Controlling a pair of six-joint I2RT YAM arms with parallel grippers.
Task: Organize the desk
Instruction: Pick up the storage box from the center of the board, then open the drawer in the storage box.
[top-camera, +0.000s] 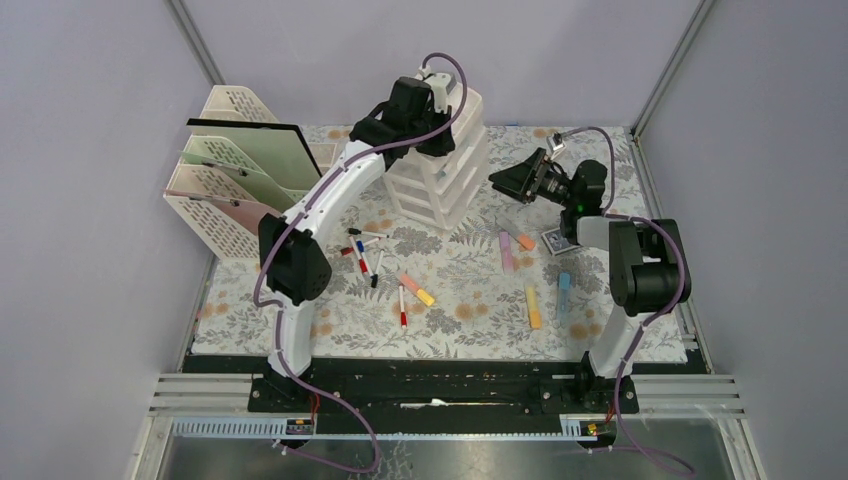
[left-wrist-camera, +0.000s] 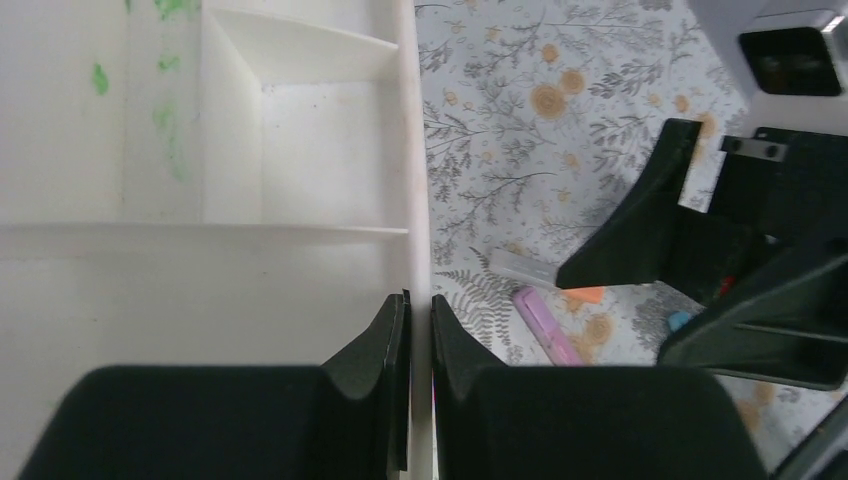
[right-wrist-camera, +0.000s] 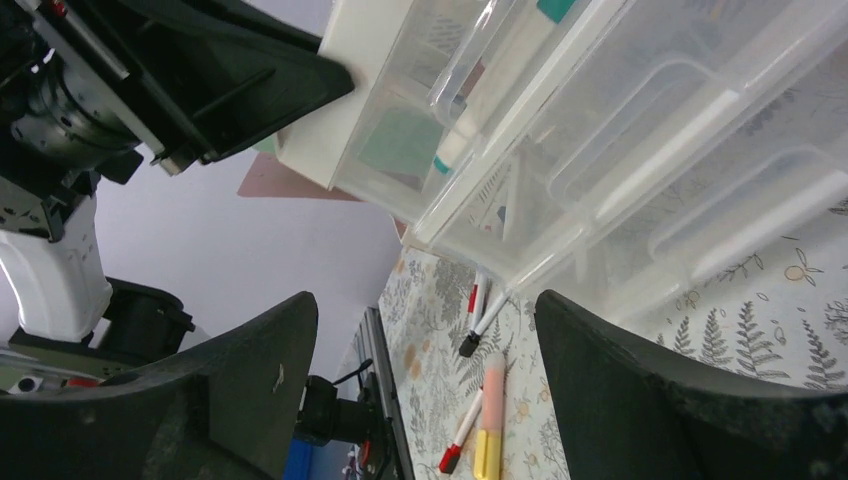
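Risk is judged to lie chiefly with the drawer unit (top-camera: 440, 185), which stands at the far middle of the desk (top-camera: 460, 335) and looks light. If its top rim is pulled sideways or upward while pinched, the whole stack could be dragged across the cloth or tipped. A second hazard is posed by crowding, since the right gripper (right-wrist-camera: 425, 305) is placed close to the clear drawer fronts and near the left arm. A careless advance could bring the two together or knock a drawer. Loose markers (top-camera: 362, 255) and highlighters (top-camera: 507, 250) (scattered over the middle of the desk, well apart from the file rack (top-camera: 225, 190)) could be swept aside by a low pass.

The left gripper (left-wrist-camera: 420, 335) is seen nearly closed, its jaws clenched on the thin white wall of the unit's top tray, which runs between them. The jaws of the right gripper are spread wide and released, and nothing is held or touched by them
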